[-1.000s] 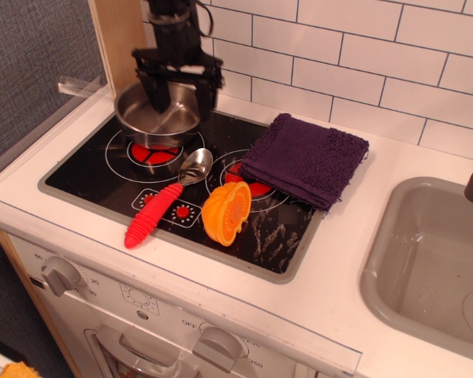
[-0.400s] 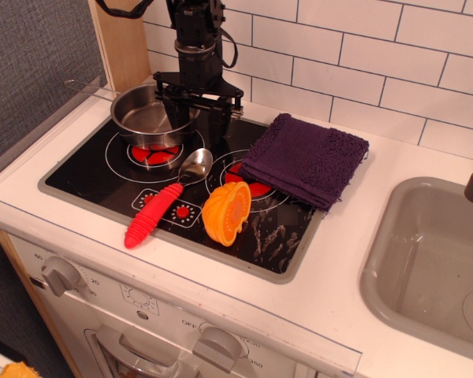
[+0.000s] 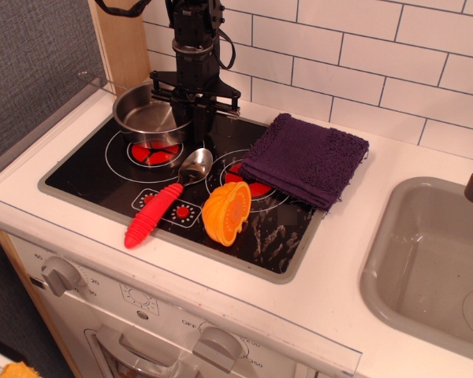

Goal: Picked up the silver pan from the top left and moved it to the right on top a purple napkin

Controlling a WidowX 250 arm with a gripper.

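The silver pan point(image 3: 144, 118) sits on the back left burner of the black cooktop point(image 3: 87, 175), its thin handle pointing back left. My gripper point(image 3: 194, 120) hangs straight down over the pan's right rim, with its fingers drawn close together on that rim. The purple napkin point(image 3: 306, 157) lies folded to the right, half on the cooktop and half on the white counter, with nothing on it.
A silver spoon with a red handle point(image 3: 164, 201) lies in front of the pan. An orange plastic toy point(image 3: 225, 211) stands by the napkin's front corner. A grey sink point(image 3: 432, 264) is at the far right. A tiled wall runs along the back.
The gripper moved from above the middle of the pan to its right rim, came down, and its fingers closed in on the rim. The pan shifted slightly.
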